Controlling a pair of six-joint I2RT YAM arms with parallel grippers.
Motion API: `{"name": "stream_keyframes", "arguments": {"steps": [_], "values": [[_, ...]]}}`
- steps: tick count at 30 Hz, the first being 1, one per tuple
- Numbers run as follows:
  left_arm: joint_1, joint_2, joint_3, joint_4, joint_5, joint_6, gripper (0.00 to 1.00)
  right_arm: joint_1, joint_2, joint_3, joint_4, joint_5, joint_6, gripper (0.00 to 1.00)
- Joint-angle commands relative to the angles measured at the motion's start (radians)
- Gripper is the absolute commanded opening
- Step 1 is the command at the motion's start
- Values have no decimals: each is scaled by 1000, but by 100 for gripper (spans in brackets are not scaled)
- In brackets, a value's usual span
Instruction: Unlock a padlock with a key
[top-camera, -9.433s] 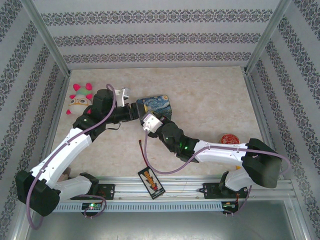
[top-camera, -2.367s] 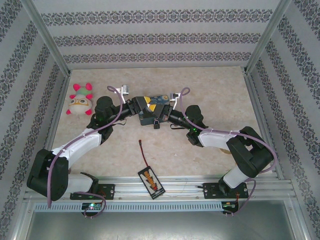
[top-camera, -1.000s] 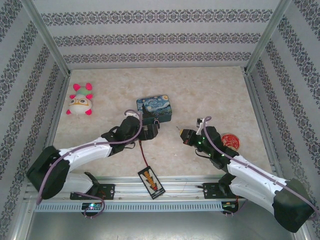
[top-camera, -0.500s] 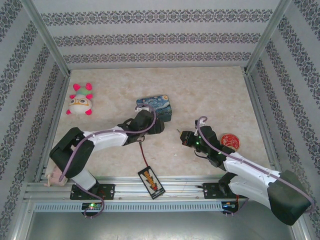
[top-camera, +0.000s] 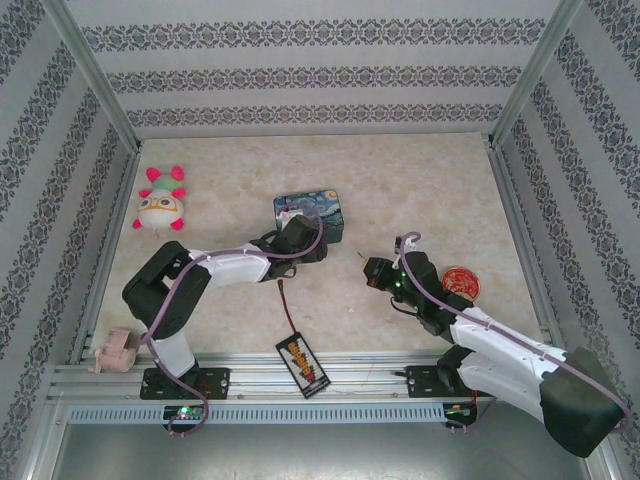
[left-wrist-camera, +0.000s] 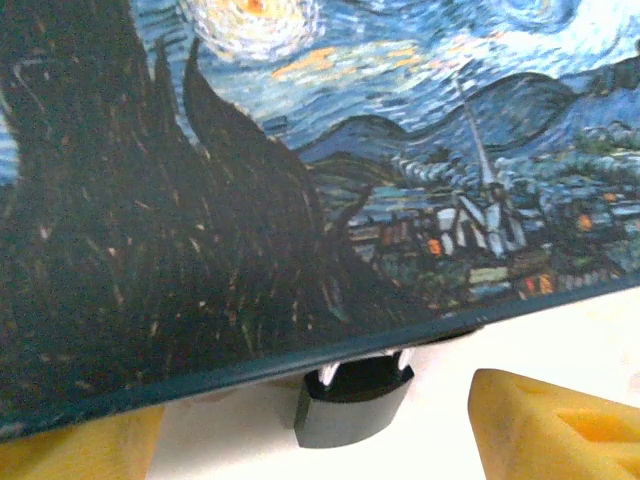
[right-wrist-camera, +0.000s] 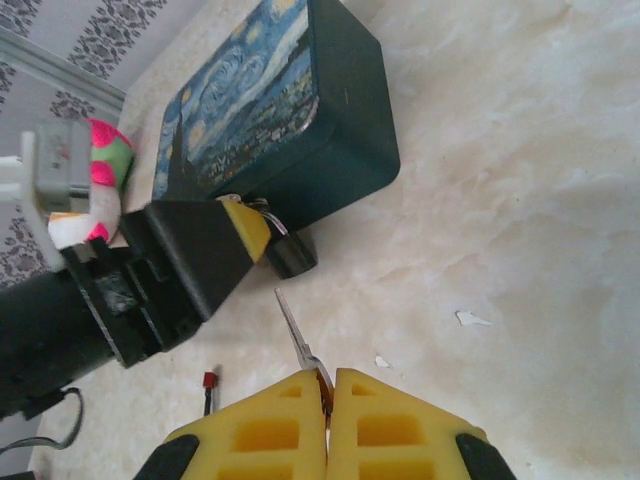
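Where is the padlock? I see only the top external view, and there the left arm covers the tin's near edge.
Observer: The left wrist view shows the padlock against the edge of the painted tin, shackle up under the rim.
Operator: Is the left gripper holding it?
Observer: No, the left gripper is open, pads apart on both sides.
Operator: And the key?
Observer: The right gripper is shut on the key, its tip just short of the padlock.
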Motion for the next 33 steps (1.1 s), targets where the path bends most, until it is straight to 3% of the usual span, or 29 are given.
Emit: {"name": "stream_keyframes", "arguments": {"steps": [1,18,33], "values": [[-14,30,33,-27,-42,9,77,-10,-26,-21,15,33,-2,0],[-37,71,62,-20,-144,68,69,-17,96,61,33,-22,-28,0],[-38,114,111,-43,-139,87,63,-17,112,71,37,-31,-33,0]]}}
